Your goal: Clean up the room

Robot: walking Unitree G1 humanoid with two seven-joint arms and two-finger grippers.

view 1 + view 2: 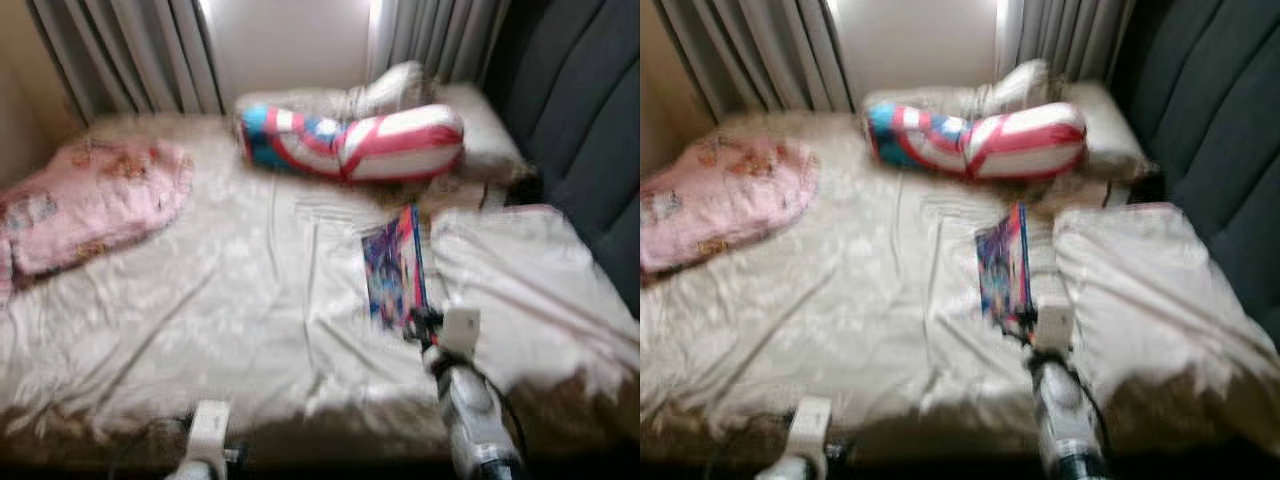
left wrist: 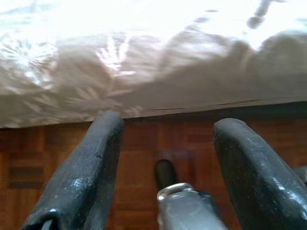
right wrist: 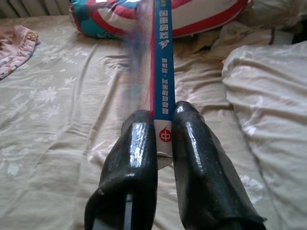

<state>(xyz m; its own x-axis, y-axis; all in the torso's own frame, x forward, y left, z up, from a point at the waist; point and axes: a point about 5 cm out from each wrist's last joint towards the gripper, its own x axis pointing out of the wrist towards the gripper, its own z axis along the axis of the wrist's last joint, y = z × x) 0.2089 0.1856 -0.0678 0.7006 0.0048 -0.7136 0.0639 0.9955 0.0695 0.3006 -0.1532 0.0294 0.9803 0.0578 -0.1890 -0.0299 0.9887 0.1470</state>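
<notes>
Right gripper is pinching the near spine end of a thin colourful-covered, blue-spined book over the beige floral bedsheet, its long axis running away toward the red-white-blue bolster pillow; left gripper is hanging spread beside the bed edge.

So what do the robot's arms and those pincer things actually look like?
Both arms are silver metal with white blocks at the wrists. Each end effector, left and right, has two long, glossy black fingers with rounded tips. A dark cable runs beside the right arm.
</notes>
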